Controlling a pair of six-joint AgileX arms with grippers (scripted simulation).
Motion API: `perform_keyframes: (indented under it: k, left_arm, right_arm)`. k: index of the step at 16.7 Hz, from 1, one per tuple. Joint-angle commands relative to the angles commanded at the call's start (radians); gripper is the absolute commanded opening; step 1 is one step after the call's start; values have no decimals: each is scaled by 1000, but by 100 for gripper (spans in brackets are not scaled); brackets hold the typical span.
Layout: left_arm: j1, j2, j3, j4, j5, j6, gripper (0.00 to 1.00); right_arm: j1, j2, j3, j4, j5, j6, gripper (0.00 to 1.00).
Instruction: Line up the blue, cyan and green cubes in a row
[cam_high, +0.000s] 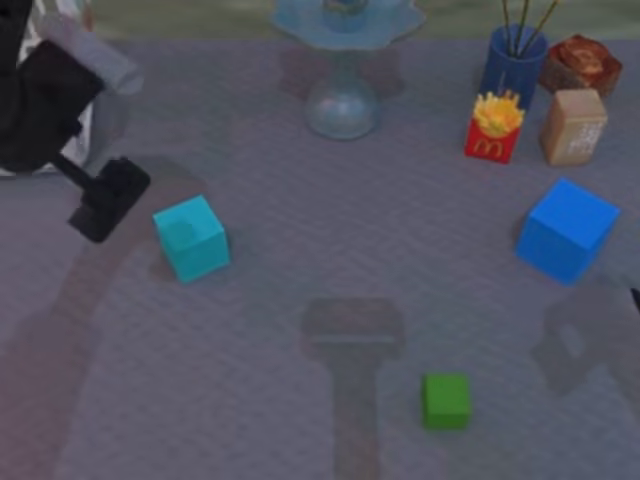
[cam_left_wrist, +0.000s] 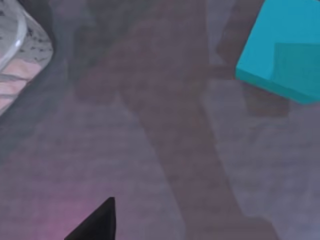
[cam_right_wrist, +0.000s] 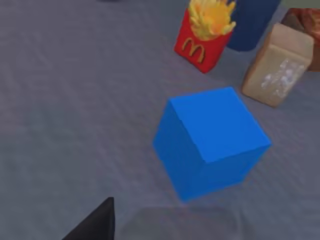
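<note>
Here cyan cube (cam_high: 191, 238) skewed to table edges, beside left end effector (cam_high: 100, 215).

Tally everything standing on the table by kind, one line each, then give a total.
Cubes: 3, the blue cube, cyan cube and green cube
Glass stand: 1
Dark blue cup with sticks: 1
Fries carton: 1
Tan box: 1
Brown box: 1
White basket: 1
Total: 9
</note>
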Motion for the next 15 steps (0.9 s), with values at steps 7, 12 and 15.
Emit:
perform_keyframes:
  k: [7,12,15]
  left_arm:
    - [-84,543,474,-310,3,182,100]
    - [-106,684,619,-384,6,232,100]
    - [-106,684,619,-384,6,232,100]
  right_arm:
    - [-172,-421,-332,268,43,227,100]
    - [-213,-543,-407,348,63,296,100]
    - [-213,-543,-407,348,63,296,100]
